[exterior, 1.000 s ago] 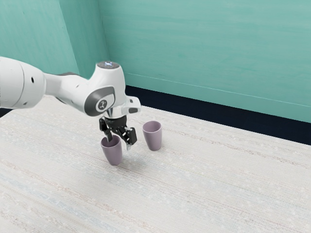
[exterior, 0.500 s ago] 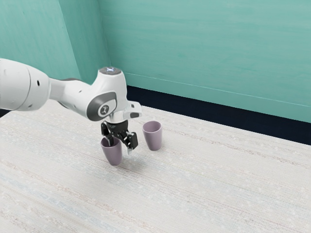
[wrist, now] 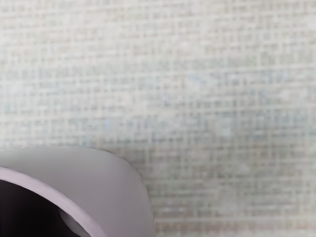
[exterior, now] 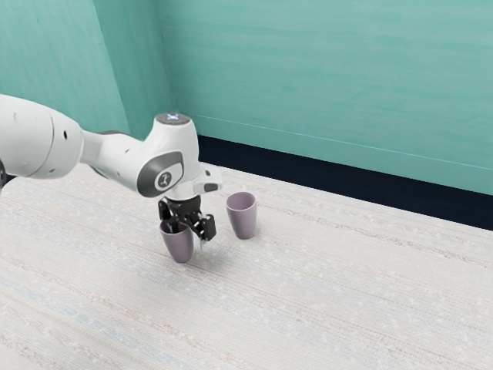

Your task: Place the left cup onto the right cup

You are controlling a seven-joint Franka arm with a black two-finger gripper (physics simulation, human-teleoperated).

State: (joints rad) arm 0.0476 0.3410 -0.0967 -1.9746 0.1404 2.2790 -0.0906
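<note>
The left cup [exterior: 177,247] stands upright on the counter [exterior: 347,293], its mouth straight under the hand. The fingers [exterior: 206,228] are apart, straddling its right wall, one dipped inside the rim, one outside, not visibly clamped. The right cup [exterior: 241,217] stands upright just to the right and slightly farther, apart from it. The inner fingertip is hidden inside the cup, so contact is hard to judge
</note>
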